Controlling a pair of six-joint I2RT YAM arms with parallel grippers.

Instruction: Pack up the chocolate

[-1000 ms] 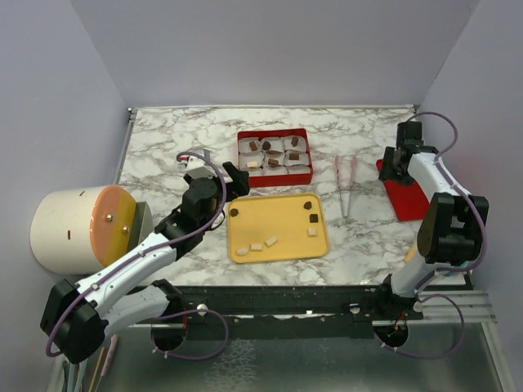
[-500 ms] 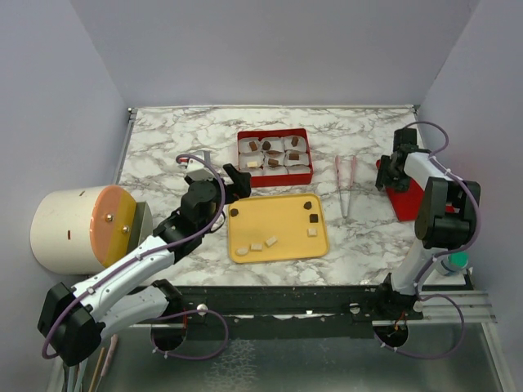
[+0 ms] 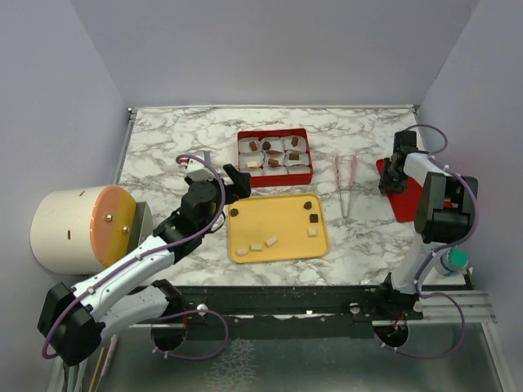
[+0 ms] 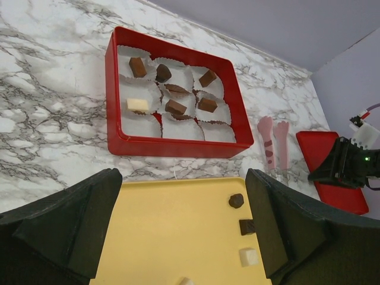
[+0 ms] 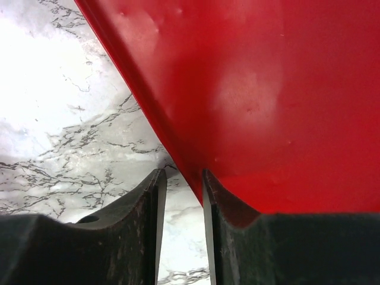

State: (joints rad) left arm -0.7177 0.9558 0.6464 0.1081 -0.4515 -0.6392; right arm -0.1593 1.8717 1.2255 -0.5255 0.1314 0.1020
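My right gripper [image 5: 183,202] has narrowed at the edge of the red lid [image 5: 285,89] (clamped or not, I cannot tell). My left gripper [image 4: 181,196] gapes wide over the yellow tray [image 4: 166,237], at its far edge.

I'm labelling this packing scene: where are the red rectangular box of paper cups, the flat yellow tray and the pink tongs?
Red rectangular box of paper cups [image 4: 178,146]: left wrist view, near wall.
Flat yellow tray [image 4: 172,219]: left wrist view, bare middle.
Pink tongs [image 4: 268,139]: left wrist view, blade nearer the box.

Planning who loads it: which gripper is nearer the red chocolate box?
Left. The left gripper hovers just near-left of the red box; the right gripper is far right, at the edge of the red lid.
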